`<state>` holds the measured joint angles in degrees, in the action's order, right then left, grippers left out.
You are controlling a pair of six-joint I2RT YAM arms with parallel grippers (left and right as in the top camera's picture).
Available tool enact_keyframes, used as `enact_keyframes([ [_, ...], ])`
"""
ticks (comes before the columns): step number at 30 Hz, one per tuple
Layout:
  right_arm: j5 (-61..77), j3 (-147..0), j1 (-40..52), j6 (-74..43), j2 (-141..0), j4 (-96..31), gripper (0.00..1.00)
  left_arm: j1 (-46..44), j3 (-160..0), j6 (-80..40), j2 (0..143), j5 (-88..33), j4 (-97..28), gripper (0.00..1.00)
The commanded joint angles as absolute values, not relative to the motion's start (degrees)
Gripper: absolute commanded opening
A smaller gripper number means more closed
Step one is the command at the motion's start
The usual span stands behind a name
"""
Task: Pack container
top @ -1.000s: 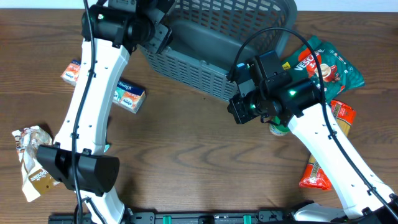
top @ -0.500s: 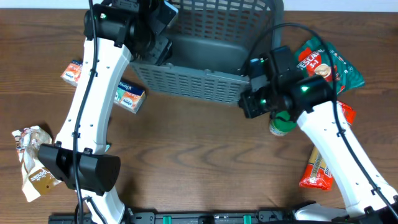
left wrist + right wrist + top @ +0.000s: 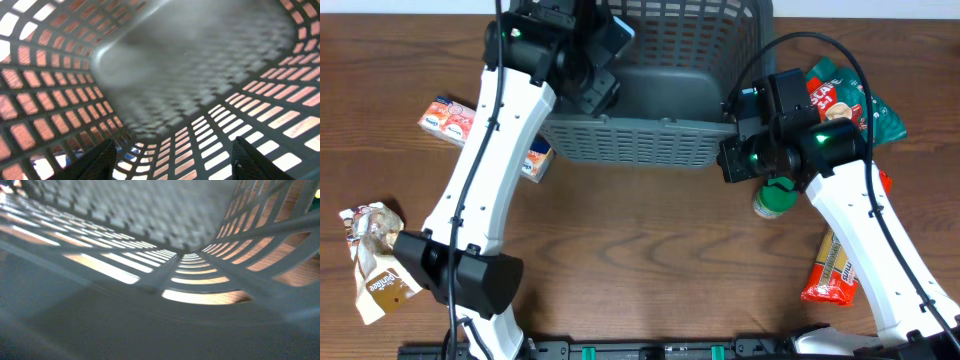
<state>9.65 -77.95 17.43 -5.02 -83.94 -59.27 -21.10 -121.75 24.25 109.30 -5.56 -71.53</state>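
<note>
The container sits at the far middle of the bench, its long side facing the arms. It seems braced at both ends and is being turned square to the arms. The left gripper reaches over the left rim, its fingers part shut, gripping it. The right gripper is at the near right corner; I cannot tell whether it is clenched.
</note>
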Motion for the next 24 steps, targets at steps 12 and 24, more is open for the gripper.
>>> enact_keyframes([
  [12, 6.2, -79.7, 16.8, -8.1, -83.3, -59.3, 0.01, -22.3, -121.9, 24.1, 108.5, -2.8, -73.0, 0.6],
  [24, 6.0, -80.0, 15.4, -9.3, -76.9, -59.3, 0.05, -22.3, -121.9, 24.1, 107.2, -2.7, -72.8, 0.61],
])
